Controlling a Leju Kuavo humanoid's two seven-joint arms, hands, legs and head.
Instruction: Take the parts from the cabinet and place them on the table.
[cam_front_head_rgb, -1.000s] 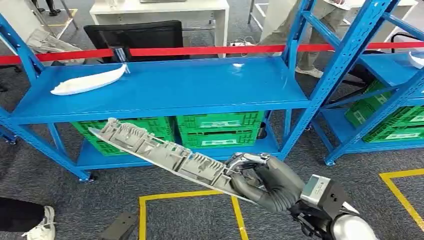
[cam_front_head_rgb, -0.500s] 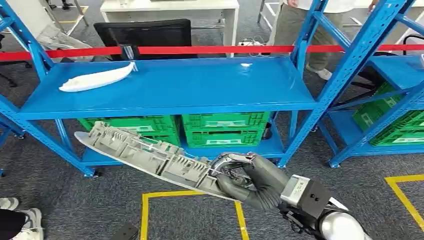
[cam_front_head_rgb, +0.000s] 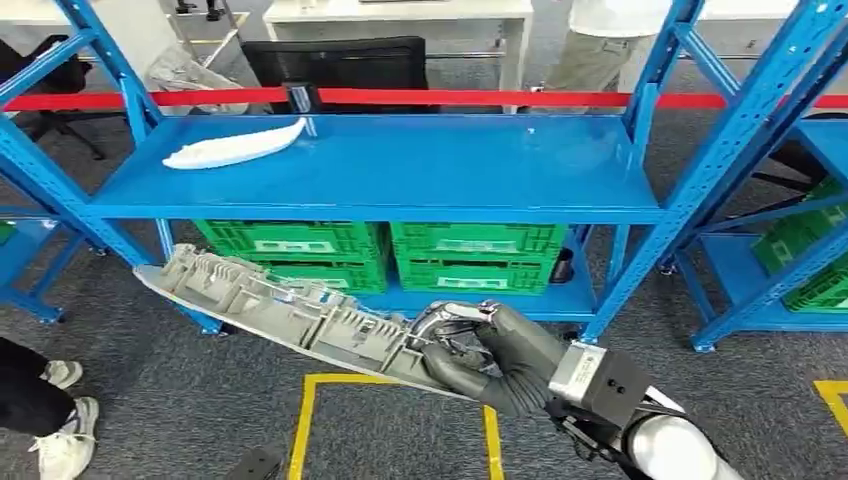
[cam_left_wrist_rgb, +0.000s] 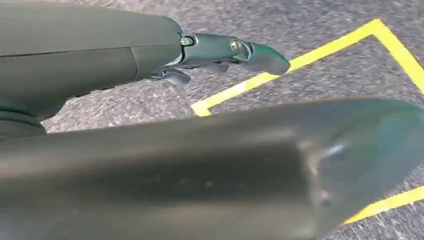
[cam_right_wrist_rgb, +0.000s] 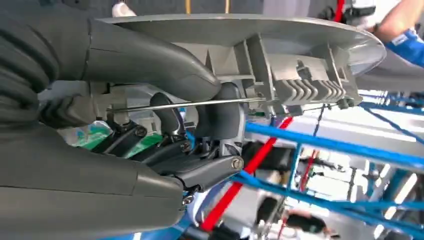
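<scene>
Head view, lower middle: right hand (cam_front_head_rgb: 490, 355) clamps the grey part (cam_front_head_rgb: 290, 305); carrying step, next it needs a worktop.

No text or label can be read.
</scene>
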